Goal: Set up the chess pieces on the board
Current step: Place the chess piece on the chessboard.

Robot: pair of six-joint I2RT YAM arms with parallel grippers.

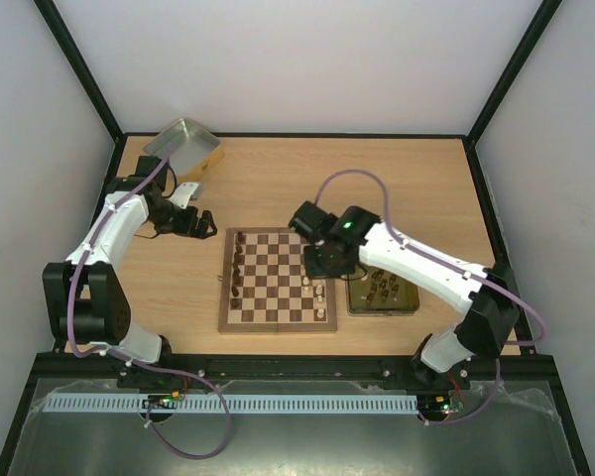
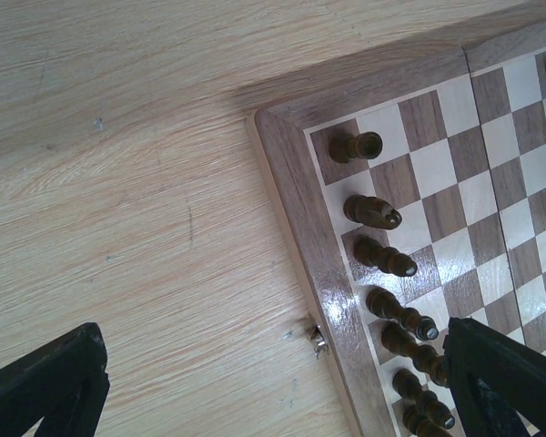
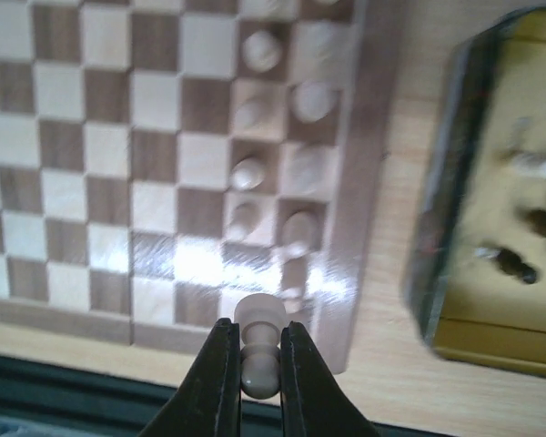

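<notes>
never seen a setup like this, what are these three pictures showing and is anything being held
Two white robot arms are bolted at a wooden table's near edge. One picture looks down from above; the other two come from cameras on each wrist. In the middle lies a chessboard with dark pieces along its left side and white pieces along its right. A gold tin beside the board holds more pieces; a silver tin sits far left. The right end effector pinches a white piece. The left end effector is open, holding nothing.

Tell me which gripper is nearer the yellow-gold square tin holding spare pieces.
Right. The right gripper is over the checked wooden chessboard's edge beside the yellow-gold square tin; the left gripper is beyond the board's opposite side.
</notes>
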